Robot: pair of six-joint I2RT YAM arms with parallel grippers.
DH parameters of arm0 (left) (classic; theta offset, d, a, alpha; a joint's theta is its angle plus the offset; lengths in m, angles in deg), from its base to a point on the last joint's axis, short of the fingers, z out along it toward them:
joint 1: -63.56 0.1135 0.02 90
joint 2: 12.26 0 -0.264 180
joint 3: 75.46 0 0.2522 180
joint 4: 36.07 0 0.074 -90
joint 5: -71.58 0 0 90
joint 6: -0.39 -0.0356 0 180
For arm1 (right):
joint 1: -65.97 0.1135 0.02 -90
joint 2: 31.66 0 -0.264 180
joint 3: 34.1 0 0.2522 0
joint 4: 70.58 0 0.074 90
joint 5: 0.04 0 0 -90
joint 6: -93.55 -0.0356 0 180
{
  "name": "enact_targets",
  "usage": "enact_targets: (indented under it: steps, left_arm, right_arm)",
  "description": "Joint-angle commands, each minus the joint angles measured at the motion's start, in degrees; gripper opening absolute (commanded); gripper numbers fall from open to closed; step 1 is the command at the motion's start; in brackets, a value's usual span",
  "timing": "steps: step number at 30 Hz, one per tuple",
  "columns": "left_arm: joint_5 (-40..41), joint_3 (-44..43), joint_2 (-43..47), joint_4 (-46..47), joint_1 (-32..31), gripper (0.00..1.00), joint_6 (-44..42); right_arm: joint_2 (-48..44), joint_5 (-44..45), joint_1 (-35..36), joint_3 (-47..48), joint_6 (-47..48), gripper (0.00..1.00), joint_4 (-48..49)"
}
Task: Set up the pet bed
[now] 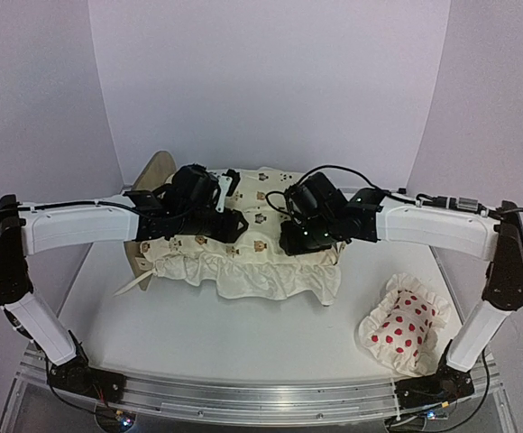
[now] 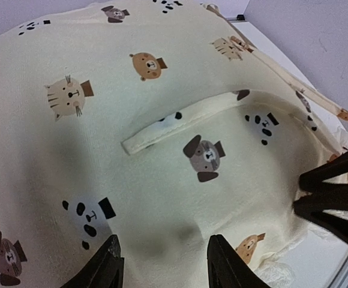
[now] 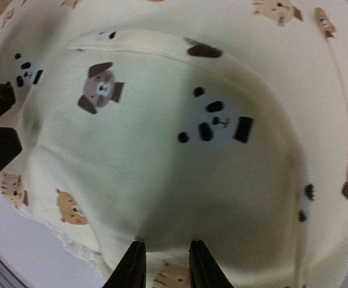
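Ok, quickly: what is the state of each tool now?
Left tool: open over the cushion, holding nothing.
Right tool: nearly closed, just over the cushion.

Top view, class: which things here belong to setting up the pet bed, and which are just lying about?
In the job: pet bed; animal-print cushion draped over it; left tool and right tool, both at the cushion.
Also in the job: red-dotted pillow, untouched, off to the right.
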Motion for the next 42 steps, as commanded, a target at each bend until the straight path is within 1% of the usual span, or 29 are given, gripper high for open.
enact_targets:
  steps: [1,6,9,15,21,29,34,39,42]
  left_arm:
    - [4.88,1.29,0.11,1.41,0.03,0.48,0.12]
    - [7.78,1.66,-1.05,0.60,0.01,0.47,-0.42]
    - [9.31,2.28,-1.37,0.85,0.02,0.47,-0.50]
    - [11.13,3.01,-1.31,0.97,0.03,0.47,-0.65]
    - [12.53,2.88,-1.73,0.64,0.11,0.47,-0.92]
    - [12.08,1.31,-3.14,-0.27,0.18,0.46,-0.92]
    - [11.73,-0.31,-3.56,-1.13,0.19,0.46,-1.29]
    - [10.45,-3.04,-3.78,-2.20,0.15,0.46,-2.23]
    - [7.26,-4.87,-3.47,-2.96,-0.07,0.50,-3.21]
  right_arm:
    - [-3.29,14.27,-0.27,-0.69,3.04,0.28,-0.93]
    - [-7.39,21.67,-0.64,-5.10,5.40,0.28,-1.20]
    - [-10.04,24.54,-1.16,-8.11,5.59,0.28,-1.72]
    - [-16.46,26.95,-1.71,-13.98,4.38,0.29,-3.45]
    - [-23.55,27.19,-1.71,-21.54,1.23,0.29,-4.84]
    - [-30.18,23.04,-1.74,-33.86,-5.47,0.30,-5.24]
    - [-33.71,17.35,-1.76,-40.33,-9.74,0.30,-5.23]
    - [-37.98,11.25,-1.74,-42.40,-9.57,0.31,-5.21]
    - [-41.58,9.30,-1.74,-40.95,-7.51,0.34,-4.86]
